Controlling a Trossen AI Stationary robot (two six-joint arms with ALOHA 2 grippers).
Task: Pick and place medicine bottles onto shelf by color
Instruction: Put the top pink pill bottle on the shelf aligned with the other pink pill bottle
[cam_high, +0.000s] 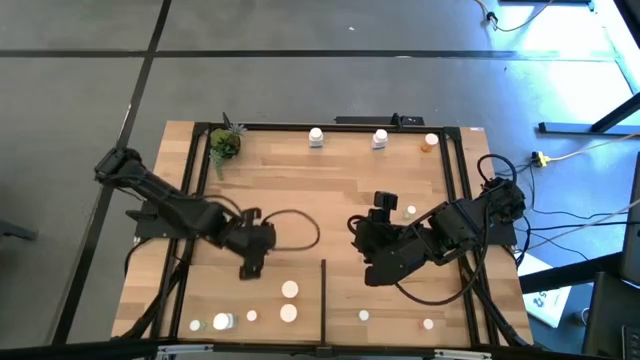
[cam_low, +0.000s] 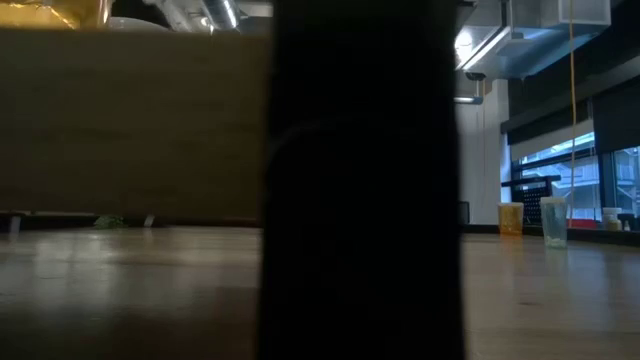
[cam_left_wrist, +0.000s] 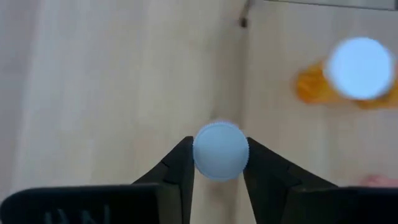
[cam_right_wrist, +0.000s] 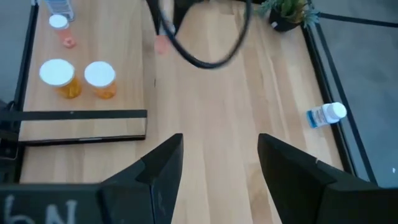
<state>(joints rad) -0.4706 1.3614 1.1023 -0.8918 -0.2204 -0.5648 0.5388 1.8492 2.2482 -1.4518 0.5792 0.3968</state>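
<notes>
The shelf (cam_high: 330, 185) is a light-wood planked surface in a black frame, with a thin black divider (cam_high: 323, 300) near its front. My left gripper (cam_high: 249, 268) hangs over the shelf's near left part, shut on a white-capped medicine bottle (cam_left_wrist: 221, 151) whose body is hidden under its cap. Two orange bottles (cam_high: 290, 289) stand just right of it. More bottles stand along the far bar (cam_high: 316, 137) and the near edge (cam_high: 222, 321). My right gripper (cam_right_wrist: 217, 162) is open over the middle of the shelf with nothing between its fingers. My left gripper pinches the round white cap (cam_left_wrist: 200, 163) of the bottle between its two fingers, one on each side. The fingers come from above, slanting down. The cap faces up toward the wrist, and the body below it is hidden.
A small green potted plant (cam_high: 225, 145) stands in the far left corner. An orange bottle (cam_high: 431, 142) and two white ones stand by the far bar. A lone white cap (cam_high: 410, 211) sits near my right arm. A dark shape blocks the middle of the low view.
</notes>
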